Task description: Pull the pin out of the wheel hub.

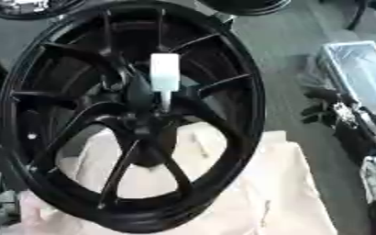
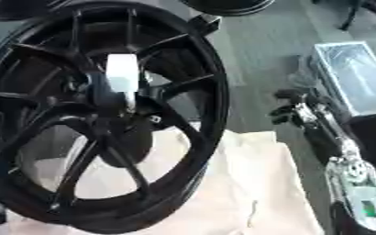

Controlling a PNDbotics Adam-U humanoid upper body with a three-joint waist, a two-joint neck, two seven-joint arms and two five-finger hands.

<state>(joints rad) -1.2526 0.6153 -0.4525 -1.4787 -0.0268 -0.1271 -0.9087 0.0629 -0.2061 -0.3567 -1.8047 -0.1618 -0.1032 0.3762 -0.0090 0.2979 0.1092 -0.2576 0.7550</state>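
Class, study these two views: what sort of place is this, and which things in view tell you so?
Probably a workshop or test lab floor. A large black spoked wheel stands on pale cloth with a white pin at its hub, more black rims lie behind on grey flooring, and a clear plastic bin sits nearby.

White pin (image 1: 164, 73) in black wheel hub (image 1: 147, 103)
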